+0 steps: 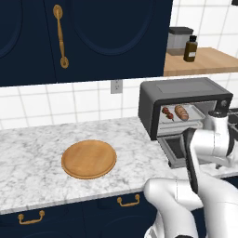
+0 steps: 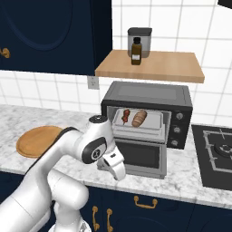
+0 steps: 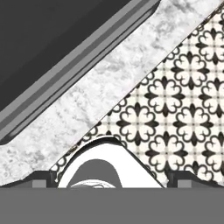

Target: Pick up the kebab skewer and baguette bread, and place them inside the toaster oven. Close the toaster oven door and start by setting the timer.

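The toaster oven (image 1: 186, 90) (image 2: 149, 95) stands on the marble counter with the toaster oven door (image 1: 174, 148) (image 2: 138, 156) dropped open. On the tray inside lie the kebab skewer (image 1: 168, 113) (image 2: 126, 116) at the left and the baguette bread (image 1: 181, 112) (image 2: 140, 118) to its right. My gripper (image 2: 118, 173) (image 3: 111, 179) hangs low before the door's left front corner, pointing down past the counter edge. Its fingertips (image 3: 43, 177) stand wide apart with nothing between them. In the hand view the door's grey handle bar (image 3: 78, 65) runs diagonally at the upper left.
A round wooden board (image 1: 89, 159) (image 2: 36, 140) lies on the counter to the left. A shelf (image 2: 172, 68) above the oven carries a brown bottle (image 2: 136, 52) and a canister (image 2: 139, 36). A stove (image 2: 217, 149) sits at the right. Knobs (image 2: 176, 129) line the oven's right panel.
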You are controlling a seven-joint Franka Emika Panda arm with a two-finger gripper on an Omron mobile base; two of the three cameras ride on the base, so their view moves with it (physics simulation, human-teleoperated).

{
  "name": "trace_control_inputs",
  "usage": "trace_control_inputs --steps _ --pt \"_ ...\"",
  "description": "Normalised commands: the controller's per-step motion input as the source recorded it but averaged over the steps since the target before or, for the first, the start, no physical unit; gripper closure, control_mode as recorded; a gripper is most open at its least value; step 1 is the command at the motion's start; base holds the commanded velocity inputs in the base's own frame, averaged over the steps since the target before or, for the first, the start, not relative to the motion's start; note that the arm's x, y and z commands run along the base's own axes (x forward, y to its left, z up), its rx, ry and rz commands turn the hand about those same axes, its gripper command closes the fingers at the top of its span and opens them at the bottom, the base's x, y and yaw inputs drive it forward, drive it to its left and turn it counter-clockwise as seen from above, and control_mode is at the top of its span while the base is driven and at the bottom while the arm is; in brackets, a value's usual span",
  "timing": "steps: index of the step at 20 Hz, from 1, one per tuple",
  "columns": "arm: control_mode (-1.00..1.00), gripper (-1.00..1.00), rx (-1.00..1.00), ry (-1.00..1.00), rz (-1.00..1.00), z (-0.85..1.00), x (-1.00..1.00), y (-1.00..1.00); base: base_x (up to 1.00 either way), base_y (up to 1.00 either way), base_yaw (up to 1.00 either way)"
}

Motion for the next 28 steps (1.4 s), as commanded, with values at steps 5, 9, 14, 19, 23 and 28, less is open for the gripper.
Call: trace_control_inputs --steps 5,9,14,19,23,28 --pt "-1.0 -1.0 0.0 0.09 0.19 -0.27 0.13 0.26 0.0 0.0 0.0" --pt "-1.0 -1.0 0.0 0.02 0.3 -0.23 0.29 -0.08 0.0 0.0 0.0" --pt "-1.0 -1.0 0.0 0.0 0.21 -0.44 0.41 -0.04 0.0 0.0 0.0" --pt "-1.0 -1.0 0.0 0.0 0.12 -0.49 0.49 -0.34 0.0 0.0 0.0" --pt "-1.0 -1.0 0.0 0.0 0.05 -0.51 0.28 -0.35 0.0 0.0 0.0" --pt "-1.0 -1.0 0.0 0.0 0.03 -0.4 0.28 -0.14 0.0 0.0 0.0"
